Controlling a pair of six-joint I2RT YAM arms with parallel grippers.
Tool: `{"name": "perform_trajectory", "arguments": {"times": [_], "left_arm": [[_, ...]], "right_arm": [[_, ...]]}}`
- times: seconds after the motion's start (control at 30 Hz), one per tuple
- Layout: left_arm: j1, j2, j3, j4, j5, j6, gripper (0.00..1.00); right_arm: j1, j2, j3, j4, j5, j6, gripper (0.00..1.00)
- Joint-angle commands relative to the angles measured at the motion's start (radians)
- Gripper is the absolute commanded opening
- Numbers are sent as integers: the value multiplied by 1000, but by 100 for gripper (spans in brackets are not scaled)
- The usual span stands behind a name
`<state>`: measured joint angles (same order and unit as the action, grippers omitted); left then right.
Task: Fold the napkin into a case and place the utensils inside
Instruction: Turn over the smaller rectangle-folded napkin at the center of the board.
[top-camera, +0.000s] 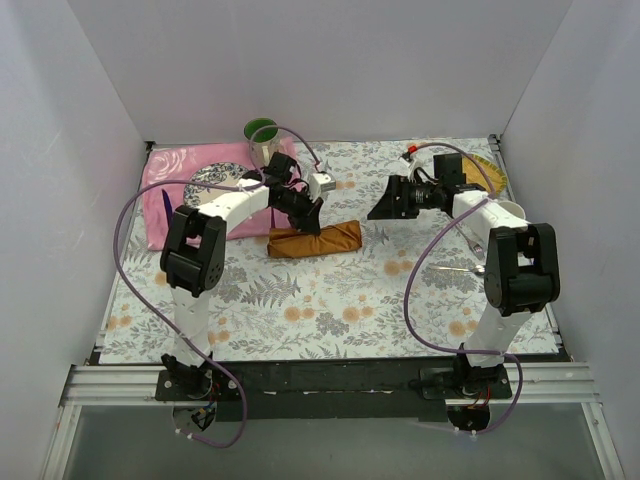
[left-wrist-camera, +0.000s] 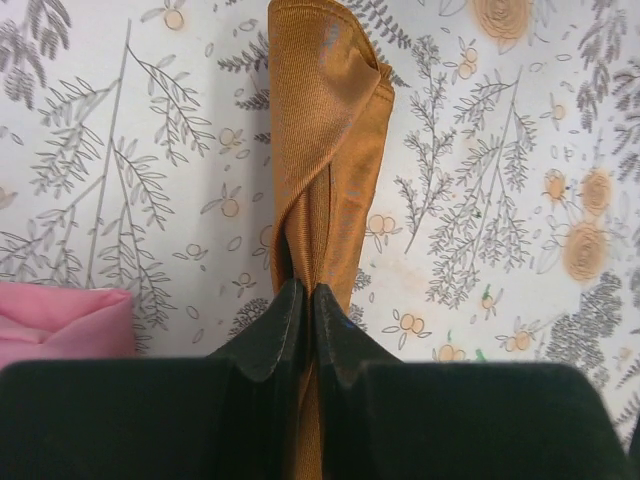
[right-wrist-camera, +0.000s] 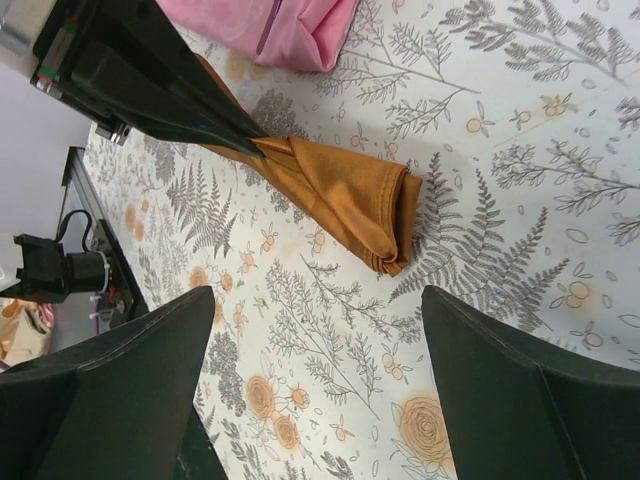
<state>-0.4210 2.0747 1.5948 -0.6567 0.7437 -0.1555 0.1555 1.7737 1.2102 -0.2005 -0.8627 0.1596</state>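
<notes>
The rust-orange napkin (top-camera: 318, 240) lies folded into a narrow strip on the flowered table, running left to right. My left gripper (top-camera: 305, 218) is shut on the napkin (left-wrist-camera: 325, 130) near its middle, pinching a fold of cloth between the black fingertips (left-wrist-camera: 285, 320). My right gripper (top-camera: 378, 208) hovers just right of the strip's right end, open, with nothing between its fingers (right-wrist-camera: 130, 370). In the right wrist view the napkin's layered end (right-wrist-camera: 350, 200) lies beyond the jaws, apart from them. A slim silver utensil (top-camera: 458, 268) lies by the right arm.
A pink cloth (top-camera: 170, 195) with a patterned plate (top-camera: 212, 183) on it lies at the back left, and a green cup (top-camera: 261, 130) stands behind it. A yellow plate (top-camera: 496, 170) sits at the back right. White walls close in the table.
</notes>
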Motion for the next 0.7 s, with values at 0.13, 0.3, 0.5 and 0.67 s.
{"name": "perform_trajectory", "arguments": {"times": [0.13,0.3,0.5,0.67], "left_arm": [[-65,-218,-125,222,-223,50,0],[-125,-314,-288,360,-342,36,0],[-205,-398,-498,528,-457,30,0],[-277,-445,-599,623,-538,-4,0]], "right_arm": [[-34,0,106,-86,5,-91,94],[-45,0,115,-100,8,-112,94],[-47,0,129,-131,16,-140,94],[-47,-11,129,-154,21,-153,95]]}}
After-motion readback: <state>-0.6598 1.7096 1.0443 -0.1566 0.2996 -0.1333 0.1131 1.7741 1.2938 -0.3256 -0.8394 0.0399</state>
